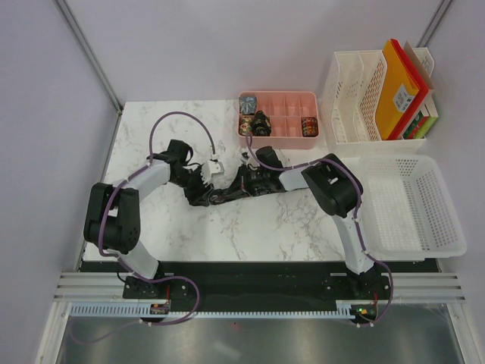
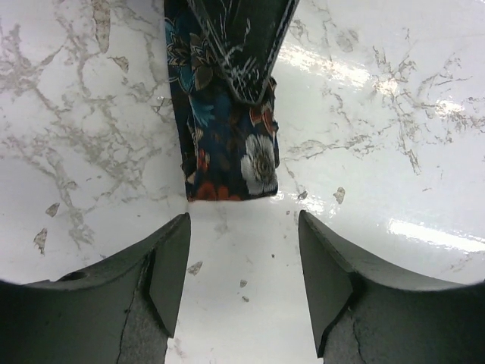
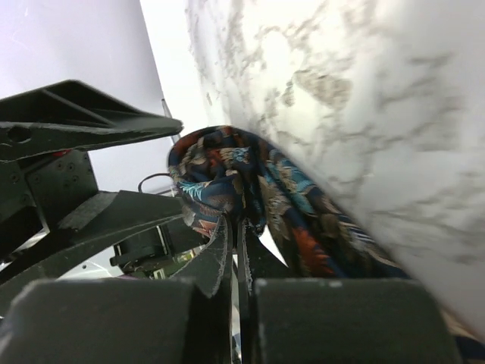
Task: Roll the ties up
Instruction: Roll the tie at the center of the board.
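**Right claw (image 3: 233, 227) pinches tie (image 3: 227, 171); left claw (image 2: 244, 227) open**

The right claw's jaws are pressed tight together on a fold of the dark floral tie. The fabric curls up and over their tips in a loose loop. The left claw's jaws stand well apart over bare marble and hold nothing. The tie's flat end lies on the table (image 1: 250, 235) just beyond its fingertips (image 2: 170, 250), not touching them.

From above, the tie runs as a dark strip across the middle of the table between the 2 claws, which face each other close together. At the far edge a pink tray (image 1: 288, 140) holds 4 rolled ties (image 1: 261, 123) in separate compartments. To its right stands a white rack (image 1: 348, 91) with folders (image 1: 398, 87). Nearer, on the right, sits a white basket (image 1: 447, 235).
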{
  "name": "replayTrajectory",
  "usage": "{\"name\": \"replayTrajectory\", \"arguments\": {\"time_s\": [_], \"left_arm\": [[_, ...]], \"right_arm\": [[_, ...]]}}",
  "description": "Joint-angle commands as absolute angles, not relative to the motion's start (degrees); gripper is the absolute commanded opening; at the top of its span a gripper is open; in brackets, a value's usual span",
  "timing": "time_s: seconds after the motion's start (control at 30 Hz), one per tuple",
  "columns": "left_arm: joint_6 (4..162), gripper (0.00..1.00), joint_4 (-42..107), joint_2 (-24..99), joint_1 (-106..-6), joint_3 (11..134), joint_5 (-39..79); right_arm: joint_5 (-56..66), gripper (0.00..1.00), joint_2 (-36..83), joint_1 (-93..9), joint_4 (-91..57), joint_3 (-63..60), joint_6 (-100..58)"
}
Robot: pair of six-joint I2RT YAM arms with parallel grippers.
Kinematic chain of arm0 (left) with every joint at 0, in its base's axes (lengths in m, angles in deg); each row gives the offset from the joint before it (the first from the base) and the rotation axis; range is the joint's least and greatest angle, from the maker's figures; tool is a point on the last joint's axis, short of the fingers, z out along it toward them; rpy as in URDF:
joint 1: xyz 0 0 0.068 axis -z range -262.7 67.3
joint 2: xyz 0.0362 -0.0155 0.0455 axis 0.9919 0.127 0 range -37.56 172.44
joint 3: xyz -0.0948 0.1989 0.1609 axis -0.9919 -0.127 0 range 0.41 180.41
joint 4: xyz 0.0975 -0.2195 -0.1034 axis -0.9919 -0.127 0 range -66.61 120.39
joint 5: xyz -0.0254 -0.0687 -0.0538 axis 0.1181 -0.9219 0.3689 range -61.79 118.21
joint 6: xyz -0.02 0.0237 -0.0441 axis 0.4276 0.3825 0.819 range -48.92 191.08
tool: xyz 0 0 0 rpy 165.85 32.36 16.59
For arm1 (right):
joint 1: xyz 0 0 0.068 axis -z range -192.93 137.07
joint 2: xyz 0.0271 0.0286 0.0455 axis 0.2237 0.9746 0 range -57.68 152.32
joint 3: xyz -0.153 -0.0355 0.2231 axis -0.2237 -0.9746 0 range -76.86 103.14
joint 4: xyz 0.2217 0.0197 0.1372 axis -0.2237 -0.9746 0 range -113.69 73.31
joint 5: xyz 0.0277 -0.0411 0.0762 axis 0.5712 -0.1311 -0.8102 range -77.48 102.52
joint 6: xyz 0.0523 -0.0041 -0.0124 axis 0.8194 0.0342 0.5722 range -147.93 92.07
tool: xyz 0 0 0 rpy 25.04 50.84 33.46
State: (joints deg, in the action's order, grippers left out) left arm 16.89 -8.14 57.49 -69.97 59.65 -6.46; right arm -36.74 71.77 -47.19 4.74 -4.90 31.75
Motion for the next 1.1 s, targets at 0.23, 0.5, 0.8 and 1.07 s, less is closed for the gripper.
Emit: {"name": "replayTrajectory", "arguments": {"time_s": [0.23, 0.5, 0.8, 1.07], "left_arm": [[16.05, 0.70, -1.18, 54.55, -70.57, 57.19, -10.28], [15.01, 0.72, 2.44, 56.92, -69.26, 59.21, -11.51], [15.44, 0.72, 1.74, 57.02, -66.88, 56.76, -11.34], [15.10, 0.55, 0.24, 52.19, -66.88, 50.51, -8.35]], "right_arm": [[-31.52, 0.00, 75.92, -44.74, -5.35, -2.95, 25.08], [-29.76, 0.00, 76.18, -44.66, -10.19, -2.16, 21.91], [-27.83, 0.00, 76.44, -48.34, -9.40, -2.59, 24.09], [-27.65, 0.00, 77.15, -51.77, -5.28, -3.56, 28.40]]}}
